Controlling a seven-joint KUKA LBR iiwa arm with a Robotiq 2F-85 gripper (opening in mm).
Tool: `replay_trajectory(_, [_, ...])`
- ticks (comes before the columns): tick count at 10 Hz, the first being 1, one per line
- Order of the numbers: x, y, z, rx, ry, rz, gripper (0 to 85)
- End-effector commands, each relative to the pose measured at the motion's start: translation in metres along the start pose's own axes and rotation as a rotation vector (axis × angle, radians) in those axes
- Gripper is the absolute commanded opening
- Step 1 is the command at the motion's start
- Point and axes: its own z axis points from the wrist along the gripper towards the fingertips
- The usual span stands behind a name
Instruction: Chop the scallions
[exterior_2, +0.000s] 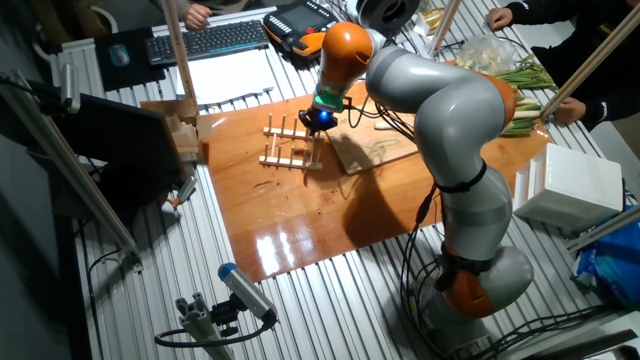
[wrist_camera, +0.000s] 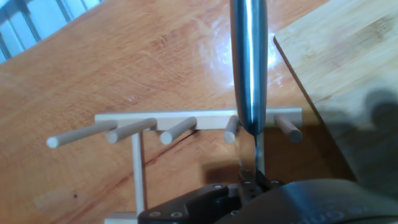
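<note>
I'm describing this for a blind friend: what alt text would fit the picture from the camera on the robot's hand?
A knife with a shiny metal handle runs from the robot's tool at the bottom edge out over a pale wooden peg rack lying on a glossy wooden tabletop. The corner of a lighter wooden cutting board fills the upper right. No scallions show here.

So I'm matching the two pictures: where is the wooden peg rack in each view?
Fixed view: the peg rack lies on the table top left of the cutting board, below the gripper.
Hand view: it crosses the middle, pegs pointing outward, behind the knife.
Shared landmark: the cutting board, right of the rack.
</note>
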Motion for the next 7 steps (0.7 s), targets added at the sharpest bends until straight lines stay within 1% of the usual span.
replay_trajectory(1, [-0.001,-0.002,-0.004,0.01,-0.001,-0.008,0.0])
replay_trajectory(3, [0.003,-0.004,-0.015,0.033,-0.003,-0.011,0.0])
replay_trajectory(5, [0.006,-0.008,-0.026,0.042,0.003,-0.012,0.0])
replay_trajectory(6, [0.007,-0.011,-0.033,0.042,0.005,-0.009,0.0])
replay_trajectory(7, [0.008,-0.015,-0.039,0.038,0.015,-0.009,0.0])
